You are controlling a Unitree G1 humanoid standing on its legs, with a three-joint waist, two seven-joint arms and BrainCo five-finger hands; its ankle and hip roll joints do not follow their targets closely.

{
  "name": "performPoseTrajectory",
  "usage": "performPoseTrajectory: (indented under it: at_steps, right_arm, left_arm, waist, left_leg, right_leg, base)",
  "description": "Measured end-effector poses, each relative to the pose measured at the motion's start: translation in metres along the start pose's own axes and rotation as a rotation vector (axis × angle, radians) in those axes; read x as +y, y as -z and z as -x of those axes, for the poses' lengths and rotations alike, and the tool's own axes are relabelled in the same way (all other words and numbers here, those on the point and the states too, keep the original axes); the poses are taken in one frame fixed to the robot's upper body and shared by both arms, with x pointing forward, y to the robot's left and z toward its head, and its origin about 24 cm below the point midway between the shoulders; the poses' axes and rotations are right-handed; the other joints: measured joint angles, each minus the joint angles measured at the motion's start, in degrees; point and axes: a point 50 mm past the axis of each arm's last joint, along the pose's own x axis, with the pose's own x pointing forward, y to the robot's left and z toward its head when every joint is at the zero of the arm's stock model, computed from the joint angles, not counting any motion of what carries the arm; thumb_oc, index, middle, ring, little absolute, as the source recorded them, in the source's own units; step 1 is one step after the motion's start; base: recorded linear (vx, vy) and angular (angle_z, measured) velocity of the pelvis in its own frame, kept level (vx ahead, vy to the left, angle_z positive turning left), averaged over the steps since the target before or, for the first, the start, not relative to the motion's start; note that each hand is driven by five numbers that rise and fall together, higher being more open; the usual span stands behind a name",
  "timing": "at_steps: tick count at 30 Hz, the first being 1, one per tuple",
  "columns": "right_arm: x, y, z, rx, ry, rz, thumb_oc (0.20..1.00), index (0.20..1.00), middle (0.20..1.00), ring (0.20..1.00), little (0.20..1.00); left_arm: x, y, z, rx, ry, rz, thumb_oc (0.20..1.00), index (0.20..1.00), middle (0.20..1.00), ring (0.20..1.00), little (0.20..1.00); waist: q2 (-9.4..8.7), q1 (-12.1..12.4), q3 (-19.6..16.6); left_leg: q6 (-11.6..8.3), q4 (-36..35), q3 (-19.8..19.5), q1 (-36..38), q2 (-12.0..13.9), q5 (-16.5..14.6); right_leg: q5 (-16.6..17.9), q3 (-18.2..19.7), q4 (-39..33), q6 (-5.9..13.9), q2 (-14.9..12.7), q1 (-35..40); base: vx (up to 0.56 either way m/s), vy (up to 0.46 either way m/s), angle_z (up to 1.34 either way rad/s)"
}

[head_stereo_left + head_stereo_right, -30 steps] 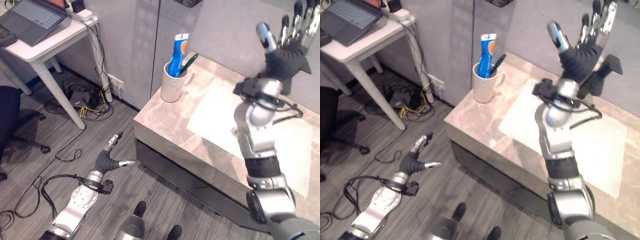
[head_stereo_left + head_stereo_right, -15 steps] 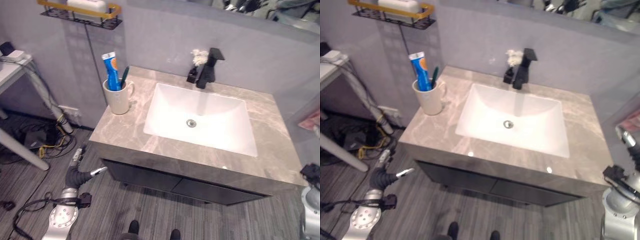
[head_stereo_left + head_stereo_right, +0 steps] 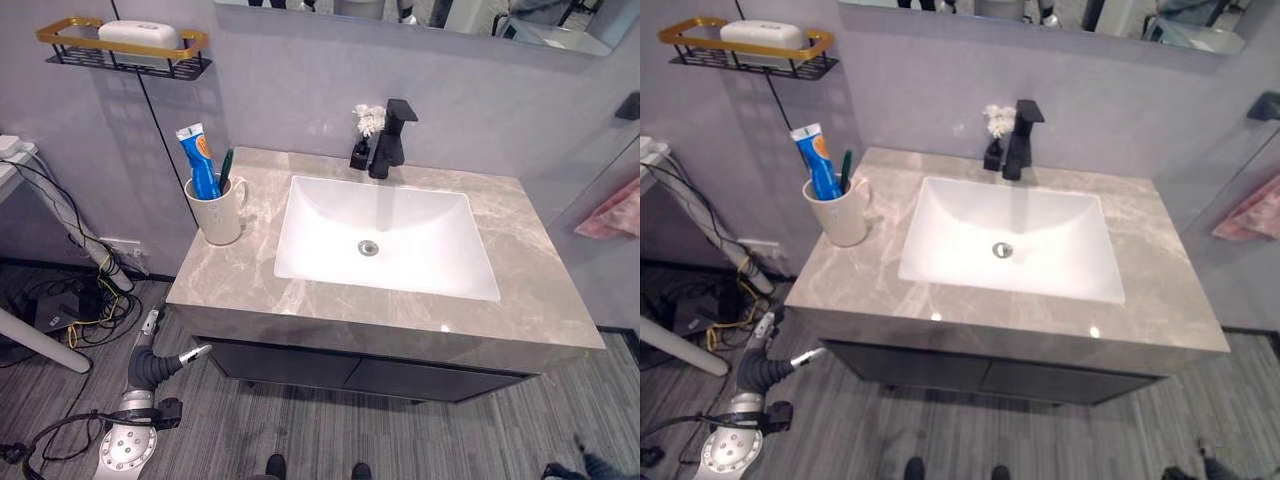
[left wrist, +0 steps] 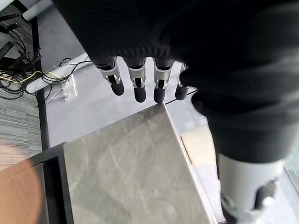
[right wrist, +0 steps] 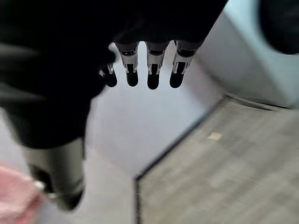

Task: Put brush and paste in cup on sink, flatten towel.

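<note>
Left robot hand (image 3: 150, 352) low off the bench's front-left corner, fingers straight, holding nothing; right robot hand (image 5: 148, 70) likewise straight-fingered and empty; brush (image 3: 226, 168) and paste (image 3: 199, 162) stand in cup (image 3: 220, 212) at bench (image 3: 300, 300) left edge, beside sink (image 3: 400, 250); pink towel (image 3: 612, 212) hangs off the right side.

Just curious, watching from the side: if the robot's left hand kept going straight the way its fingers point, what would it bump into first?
Probably the grey wall beside the sink counter: the left hand hangs low, its straight fingers aimed there. Depth is unclear.
</note>
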Motion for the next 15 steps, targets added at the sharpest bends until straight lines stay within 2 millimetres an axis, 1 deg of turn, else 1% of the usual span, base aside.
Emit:
performPoseTrajectory:
  at_steps: [2, 3, 4, 5, 6, 7, 8, 10, 12, 13, 14, 15]
  right_arm:
    - [0.01, 0.011, 0.009, 0.053, -0.086, 0.014, 1.0, 1.0, 1.0, 1.0, 1.0]
    - [0.023, 0.022, 0.017, 0.076, -0.201, 0.108, 1.0, 1.0, 1.0, 1.0, 1.0]
    - [0.027, 0.028, 0.023, 0.1, -0.248, 0.128, 1.0, 1.0, 1.0, 1.0, 1.0]
    - [0.033, 0.03, 0.028, 0.094, -0.293, 0.149, 1.0, 1.0, 1.0, 1.0, 1.0]
    - [0.045, 0.033, 0.04, 0.05, -0.403, 0.241, 1.0, 1.0, 1.0, 1.0, 1.0]
    - [0.053, 0.03, 0.044, 0.013, -0.46, 0.296, 1.0, 1.0, 1.0, 1.0, 1.0]
    - [0.06, 0.025, 0.047, -0.012, -0.498, 0.316, 1.0, 1.0, 1.0, 1.0, 1.0]
    - [0.065, 0.023, 0.051, -0.077, -0.563, 0.403, 1.0, 1.0, 1.0, 1.0, 1.0]
    - [0.063, 0.029, 0.054, -0.096, -0.598, 0.447, 1.0, 1.0, 1.0, 1.0, 1.0]
    - [0.061, 0.038, 0.058, -0.069, -0.615, 0.467, 1.0, 1.0, 1.0, 1.0, 1.0]
    - [0.06, 0.042, 0.058, -0.053, -0.615, 0.477, 1.0, 1.0, 1.0, 1.0, 1.0]
    - [0.056, 0.047, 0.058, -0.037, -0.613, 0.487, 1.0, 1.0, 1.0, 1.0, 1.0]
  left_arm:
    - [0.0, 0.0, 0.0, -0.002, 0.002, -0.001, 1.0, 1.0, 1.0, 1.0, 1.0]
    - [-0.007, -0.004, -0.004, -0.019, 0.023, 0.007, 1.0, 1.0, 1.0, 1.0, 1.0]
    - [-0.007, -0.005, -0.005, -0.024, 0.024, 0.007, 1.0, 1.0, 1.0, 1.0, 1.0]
    - [-0.007, -0.005, -0.005, -0.024, 0.023, 0.007, 1.0, 1.0, 1.0, 1.0, 1.0]
    - [-0.007, -0.006, -0.005, -0.027, 0.018, 0.004, 1.0, 1.0, 1.0, 1.0, 1.0]
    - [-0.006, -0.005, -0.005, -0.027, 0.007, 0.001, 1.0, 1.0, 1.0, 1.0, 1.0]
    - [-0.003, -0.006, -0.006, -0.029, -0.009, -0.004, 1.0, 1.0, 1.0, 1.0, 1.0]
    - [0.002, -0.005, -0.005, -0.025, -0.033, -0.008, 1.0, 1.0, 1.0, 1.0, 1.0]
    - [0.003, -0.005, -0.005, -0.031, -0.03, -0.028, 1.0, 1.0, 1.0, 1.0, 1.0]
    - [0.004, -0.005, -0.005, -0.035, -0.029, -0.046, 1.0, 1.0, 1.0, 1.0, 1.0]
    - [0.003, -0.005, -0.005, -0.035, -0.026, -0.045, 1.0, 1.0, 1.0, 1.0, 1.0]
    - [0.003, -0.005, -0.005, -0.036, -0.029, -0.044, 1.0, 1.0, 1.0, 1.0, 1.0]
  waist:
    - [-0.23, 0.0, 1.0]
    - [-0.7, 0.6, 1.6]
    - [-0.94, 0.6, 2.1]
    - [-0.91, 0.5, 2.6]
    - [-1.05, 0.7, 3.6]
    - [-0.86, 1.4, 4.1]
    - [-0.76, 1.8, 5.4]
    - [-0.95, 1.7, 6.0]
    - [-1.09, 1.6, 6.3]
    - [-1.99, 1.6, 6.5]
    - [-2.39, 1.6, 6.3]
    - [-2.41, 1.5, 6.2]
  left_leg:
    - [0.14, 0.0, 0.3, 0.0, -0.4, 0.0]
    - [0.64, 0.0, 0.4, -0.3, -0.7, -0.2]
    - [0.81, 0.0, 0.6, -0.2, -0.9, -0.2]
    - [0.93, 0.0, 0.7, -0.1, -0.9, -0.1]
    - [1.08, 0.0, 1.8, 0.0, -1.0, -0.1]
    - [1.41, 0.0, 3.2, 0.1, -0.5, -0.1]
    - [1.82, 0.0, 4.9, 1.0, -0.2, 0.1]
    - [2.47, -0.3, 6.1, 2.1, -0.2, -0.7]
    - [2.55, -0.3, 6.2, 2.4, -0.3, -0.8]
    - [2.56, -0.3, 6.3, 2.7, -0.3, -0.8]
    - [2.56, -0.3, 6.1, 2.6, -0.3, -0.8]
    - [2.56, -0.2, 5.9, 2.7, -0.2, -0.8]
  right_leg:
    - [0.2, 0.6, 0.0, 0.13, -0.3, -0.3]
    - [0.4, 0.9, 0.1, 0.36, -0.6, -0.8]
    - [0.7, 1.1, 0.3, 0.43, -0.7, -1.0]
    - [0.7, 1.3, 1.0, 0.48, -0.8, -1.3]
    - [0.6, 1.7, 3.0, 0.7, -0.6, -2.7]
    - [0.9, 1.8, 4.6, 1.04, -0.6, -3.7]
    - [1.3, 1.2, 5.7, 1.02, -0.6, -4.1]
    - [1.5, -1.2, 8.0, 0.6, 0.0, -4.9]
    - [0.3, -0.6, 9.4, 0.8, 0.1, -5.6]
    - [-2.1, -0.5, 11.0, 0.39, 1.1, -6.1]
    - [-2.9, -0.2, 11.0, -0.94, 1.6, -6.1]
    - [-3.1, -0.1, 10.8, -1.21, 1.9, -5.9]
  base:
    - [-0.06, 0.108, -0.08]
    - [-0.07, 0.089, -0.1]
    - [-0.05, 0.125, -0.1]
    - [-0.08, 0.104, -0.18]
    - [-0.06, 0.133, -0.38]
    - [-0.03, 0.131, -0.64]
    - [0.0, 0.123, -0.71]
    - [0.02, 0.104, -0.44]
    - [0.04, 0.081, -0.09]
    - [0.03, 0.07, 0.02]
    - [0.04, 0.041, 0.08]
    - [0.04, 0.021, 0.09]
